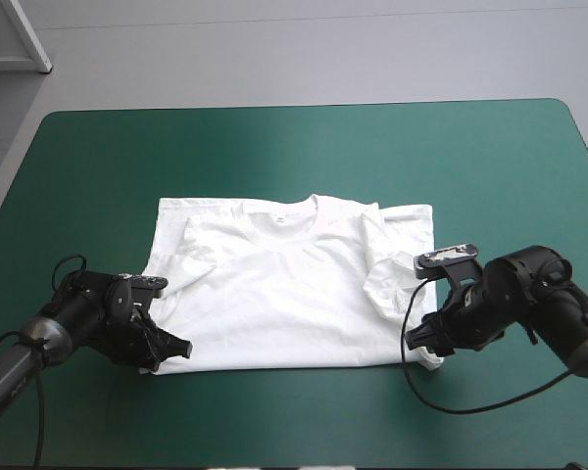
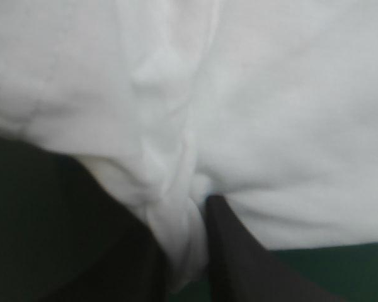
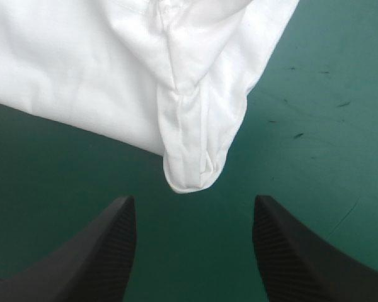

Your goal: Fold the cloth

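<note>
White T-shirt (image 1: 284, 294) lies flat on the teal-green counter (image 1: 274, 147). My left tool (image 2: 183, 229) pinches one hem corner, ready to fold. My right tool (image 3: 192, 201) stands spread, the other corner just ahead, ungripped.

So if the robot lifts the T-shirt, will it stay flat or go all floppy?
Probably floppy: the T-shirt bunches into soft wrinkles where the left gripper pinches it. It looks thin, so likely light. The corner ahead of the open right gripper curls limply, so it would probably sag.
</note>
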